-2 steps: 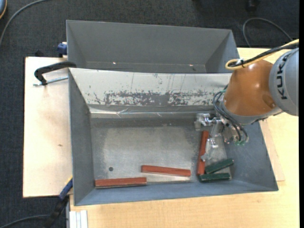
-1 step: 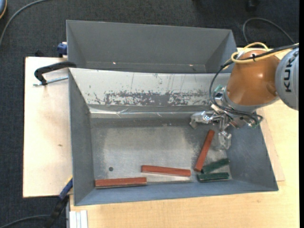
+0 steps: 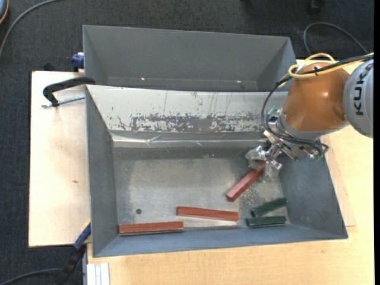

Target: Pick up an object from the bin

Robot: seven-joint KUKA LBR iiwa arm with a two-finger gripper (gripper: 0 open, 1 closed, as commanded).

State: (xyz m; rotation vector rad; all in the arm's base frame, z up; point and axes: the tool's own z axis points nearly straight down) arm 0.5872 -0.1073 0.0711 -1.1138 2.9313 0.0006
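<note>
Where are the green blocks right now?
In the camera view, the green blocks lie at the bin's lower right, just right of a flat red stick, below the gripper.

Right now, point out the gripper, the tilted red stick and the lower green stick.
gripper (image 3: 266,161), camera view, its tip
tilted red stick (image 3: 242,186), camera view, its middle
lower green stick (image 3: 266,221), camera view, its middle

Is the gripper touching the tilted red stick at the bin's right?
Touching. In the camera view the upper end of the tilted red stick runs into the gripper, with no gap visible.
</note>
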